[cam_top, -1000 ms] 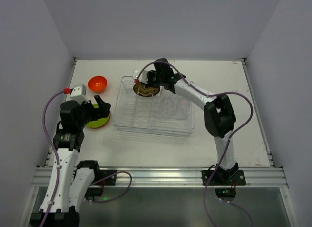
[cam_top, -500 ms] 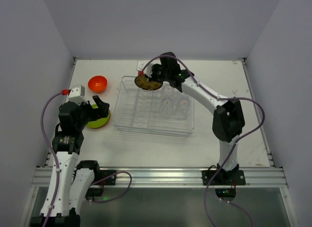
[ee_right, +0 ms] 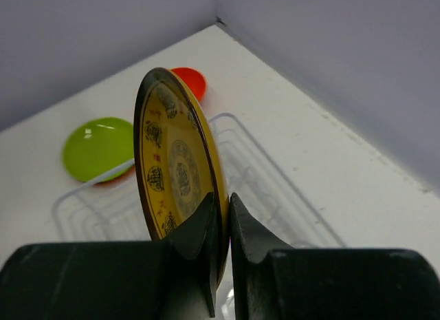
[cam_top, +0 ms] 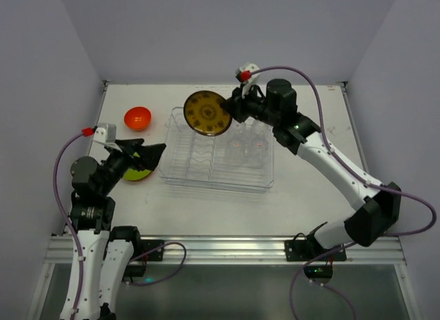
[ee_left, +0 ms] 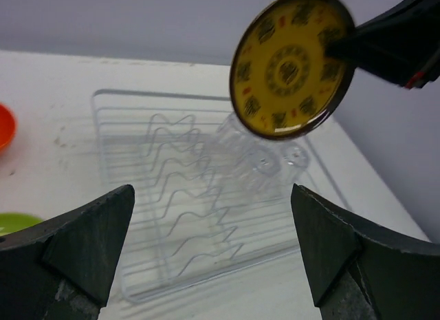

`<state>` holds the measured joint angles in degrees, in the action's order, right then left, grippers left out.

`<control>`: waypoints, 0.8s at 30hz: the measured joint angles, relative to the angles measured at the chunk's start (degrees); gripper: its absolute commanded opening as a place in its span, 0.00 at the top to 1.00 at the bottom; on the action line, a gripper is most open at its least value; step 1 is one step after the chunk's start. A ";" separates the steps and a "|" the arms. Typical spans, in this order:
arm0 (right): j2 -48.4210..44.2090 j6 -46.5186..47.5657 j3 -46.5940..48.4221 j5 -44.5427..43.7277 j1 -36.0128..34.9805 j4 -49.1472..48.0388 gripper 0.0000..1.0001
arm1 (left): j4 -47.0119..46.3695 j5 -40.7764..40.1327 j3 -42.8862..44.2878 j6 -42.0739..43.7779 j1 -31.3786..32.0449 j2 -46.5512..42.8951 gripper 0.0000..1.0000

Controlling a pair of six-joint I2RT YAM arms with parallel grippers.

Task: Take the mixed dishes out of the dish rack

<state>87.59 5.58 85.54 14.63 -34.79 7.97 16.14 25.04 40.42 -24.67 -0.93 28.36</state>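
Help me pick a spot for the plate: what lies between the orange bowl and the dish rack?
Nothing. In the top view only bare white table separates the orange bowl from the dish rack; the green plate lies nearer the arms.

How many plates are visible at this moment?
2. The yellow-brown plate is held on edge in the right gripper above the dish rack; the lime green plate lies flat left of the rack. More may be hidden beneath the green one.

table (cam_top: 206, 210): white | walls (cam_top: 227, 31): grey | rail (cam_top: 227, 250): metal, near edge
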 measured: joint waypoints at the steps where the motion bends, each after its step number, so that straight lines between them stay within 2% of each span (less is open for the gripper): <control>1: -3.15 -4.83 -3.78 1.44 0.07 -2.10 1.00 | -2.82 3.02 0.00 -1.66 0.00 0.28 0.00; 4: -10.32 -17.18 -13.92 6.54 0.09 -7.76 1.00 | -11.45 11.43 0.07 -5.66 0.33 4.92 0.00; 7: -12.79 -26.91 -20.85 11.19 0.00 -12.92 1.00 | -15.21 16.06 0.15 -7.56 2.10 10.60 0.00; 11: -13.22 -35.06 -26.82 13.64 -0.02 -16.74 1.00 | -15.72 17.18 0.15 -8.61 5.81 14.01 0.00; 13: -13.88 -37.16 -28.76 13.57 -0.02 -17.14 1.00 | -16.31 17.00 0.15 -8.76 7.93 13.86 0.04; 17: -15.85 -40.00 -31.61 13.62 -0.02 -18.97 1.00 | -16.85 15.76 0.15 -8.76 11.17 14.16 0.20; 19: -16.48 -40.94 -32.06 13.66 -0.02 -19.98 1.00 | -16.87 14.69 0.15 -8.70 12.55 14.97 0.25; 21: -16.96 -41.70 -32.44 13.77 -0.02 -20.98 1.00 | -16.81 13.40 0.15 -8.52 13.94 16.28 0.36; 22: -17.09 -42.03 -32.54 13.86 -0.02 -21.42 1.00 | -16.70 12.59 0.15 -8.31 14.69 17.03 0.43; 23: -17.18 -42.21 -32.57 13.94 -0.02 -21.79 1.00 | -16.48 11.72 0.15 -7.93 15.41 17.75 0.66; 24: -17.18 -42.42 -32.59 14.01 -0.02 -22.21 1.00 | -16.17 10.67 0.15 -7.89 16.28 18.38 0.77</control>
<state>70.41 -36.84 52.95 28.64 -34.81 -14.24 -0.03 35.70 40.58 -32.56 15.35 46.74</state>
